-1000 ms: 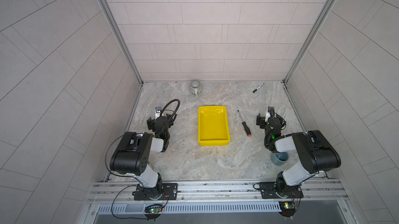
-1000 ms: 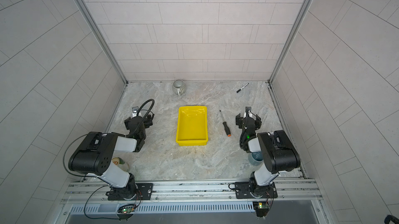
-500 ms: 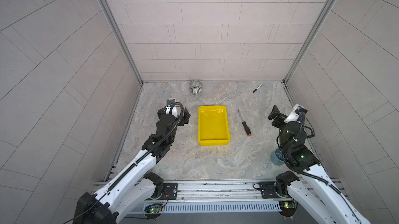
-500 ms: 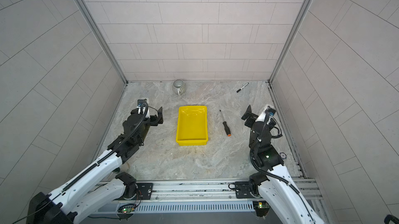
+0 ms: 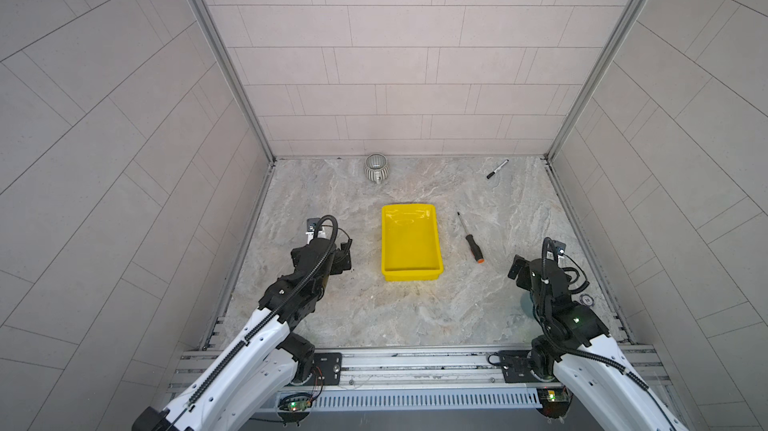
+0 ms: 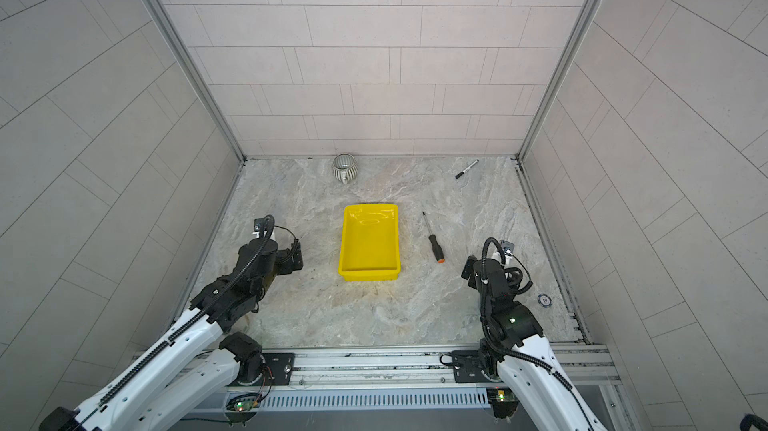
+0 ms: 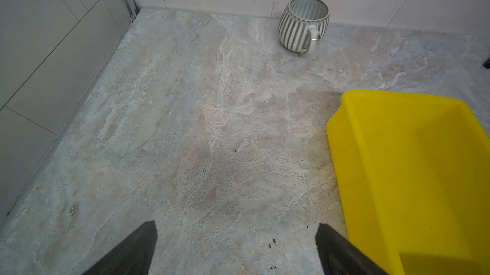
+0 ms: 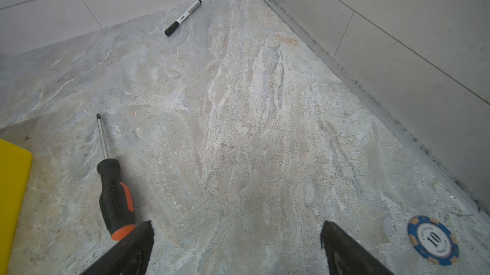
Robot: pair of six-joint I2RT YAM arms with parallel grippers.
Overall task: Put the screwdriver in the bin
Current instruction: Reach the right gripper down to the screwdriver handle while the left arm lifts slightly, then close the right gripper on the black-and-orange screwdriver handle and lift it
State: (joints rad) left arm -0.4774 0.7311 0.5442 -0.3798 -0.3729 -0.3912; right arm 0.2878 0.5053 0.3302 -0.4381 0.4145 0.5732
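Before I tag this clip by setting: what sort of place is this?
Probably a robot test cell: tile-look walls on aluminium posts box in a marbled tabletop, the left arm and right arm mount on a front rail, and odd props lie about: yellow bin, screwdriver, striped mug.

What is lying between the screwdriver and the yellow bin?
Nothing: only bare stone surface separates the screwdriver from the bin. Both top views and the right wrist view show that.

The screwdriver (image 5: 469, 238) lies just right of the bin (image 5: 410, 279), the mug (image 5: 376, 168) behind the bin, the marker (image 5: 497, 169) back-right.
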